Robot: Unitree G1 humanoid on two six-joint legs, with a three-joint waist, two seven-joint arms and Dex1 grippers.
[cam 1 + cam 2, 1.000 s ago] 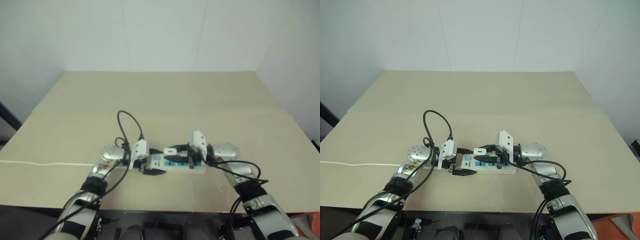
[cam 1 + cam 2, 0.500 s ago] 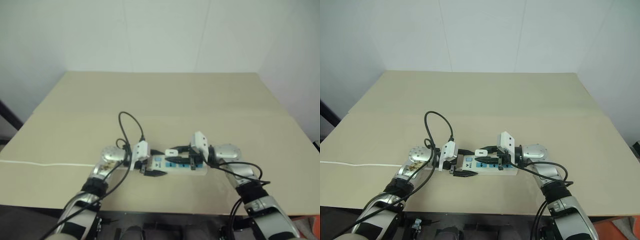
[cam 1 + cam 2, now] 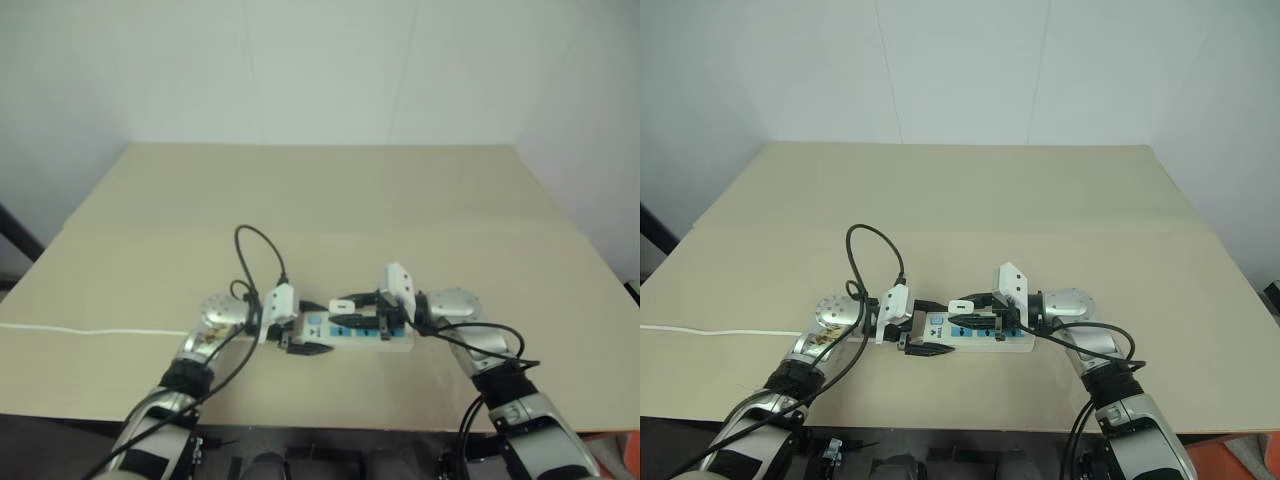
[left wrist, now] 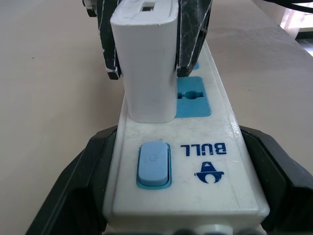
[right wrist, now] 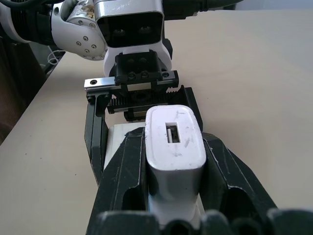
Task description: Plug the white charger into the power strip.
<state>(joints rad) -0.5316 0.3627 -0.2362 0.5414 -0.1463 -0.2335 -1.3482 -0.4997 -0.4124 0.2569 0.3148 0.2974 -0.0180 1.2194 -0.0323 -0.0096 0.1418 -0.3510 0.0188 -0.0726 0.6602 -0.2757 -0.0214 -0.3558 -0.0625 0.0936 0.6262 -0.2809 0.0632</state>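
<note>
Near the front edge of the beige surface (image 3: 1040,200), the power strip (image 3: 975,338) lies flat between the two claws. The left claw (image 3: 920,335) pinches the strip's switch end, one black finger (image 4: 73,191) on each long side, beside the blue switch (image 4: 154,164). The right claw (image 3: 970,312) comes in from the opposite end and pinches the white charger (image 5: 174,142) between its fingers (image 5: 127,171). The charger stands upright on the strip just ahead of the left claw, at the socket panel nearest the switch; the next blue socket (image 4: 192,94) beside it is uncovered. A thin white cord (image 3: 710,331) runs off past the left arm.
</note>
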